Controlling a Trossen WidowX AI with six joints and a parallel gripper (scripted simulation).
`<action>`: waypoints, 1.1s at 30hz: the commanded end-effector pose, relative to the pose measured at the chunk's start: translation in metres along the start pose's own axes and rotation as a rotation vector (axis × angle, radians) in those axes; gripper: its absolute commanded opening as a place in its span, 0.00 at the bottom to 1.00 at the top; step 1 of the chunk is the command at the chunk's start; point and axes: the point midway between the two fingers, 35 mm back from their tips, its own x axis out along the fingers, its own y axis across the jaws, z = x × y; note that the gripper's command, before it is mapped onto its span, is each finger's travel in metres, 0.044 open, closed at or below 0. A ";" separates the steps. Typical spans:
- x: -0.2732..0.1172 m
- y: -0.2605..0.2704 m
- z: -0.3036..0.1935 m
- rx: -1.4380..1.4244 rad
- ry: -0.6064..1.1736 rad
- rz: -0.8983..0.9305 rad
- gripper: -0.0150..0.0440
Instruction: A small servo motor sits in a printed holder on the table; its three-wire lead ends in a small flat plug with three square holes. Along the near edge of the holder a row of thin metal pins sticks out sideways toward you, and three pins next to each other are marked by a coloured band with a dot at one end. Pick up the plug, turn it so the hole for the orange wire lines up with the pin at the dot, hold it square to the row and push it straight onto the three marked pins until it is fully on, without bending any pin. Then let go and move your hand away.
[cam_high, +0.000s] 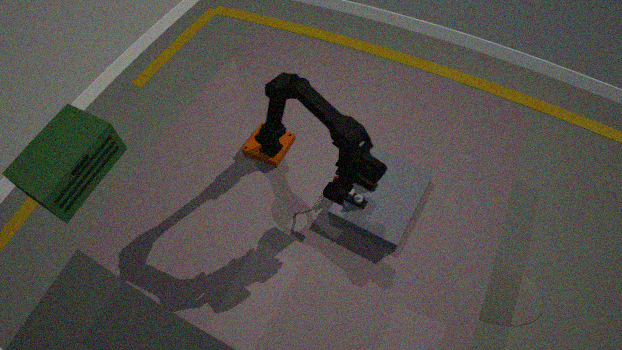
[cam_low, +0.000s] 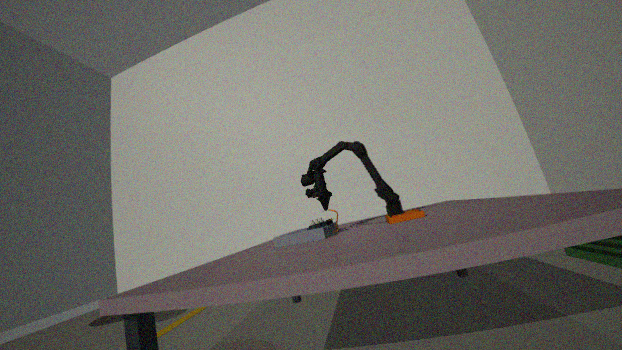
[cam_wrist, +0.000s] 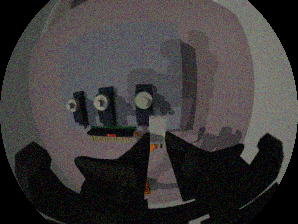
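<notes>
My gripper (cam_high: 330, 199) (cam_low: 326, 208) (cam_wrist: 157, 135) is shut on a small pale plug (cam_wrist: 157, 123), held above the table beyond the holder's pin edge. An orange wire (cam_low: 336, 216) (cam_wrist: 152, 148) bends down from the fingertips. The pale grey holder (cam_high: 407, 192) (cam_low: 297, 237) (cam_wrist: 110, 55) carries dark servo motors; each servo (cam_wrist: 144, 112) has a white round horn. In the wrist view, the row of thin pins (cam_wrist: 112, 140) runs along a dark green strip left of the fingertips, with a small red band (cam_wrist: 111, 135) near its middle. The band's dot and the plug's holes are too small to tell.
Two more servos (cam_wrist: 106, 114) (cam_wrist: 80, 115) stand left of the nearest one. The lead's lower part (cam_high: 294, 223) lies on the table beside the holder. The arm's orange base (cam_high: 270, 158) (cam_low: 406, 216) is at the other side. A green box (cam_high: 55, 155) is farther left.
</notes>
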 end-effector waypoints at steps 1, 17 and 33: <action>0.001 0.013 -0.013 0.001 0.009 0.007 0.25; 0.003 0.060 -0.074 -0.013 0.014 0.012 0.25; 0.023 0.079 -0.112 -0.021 0.018 0.015 0.25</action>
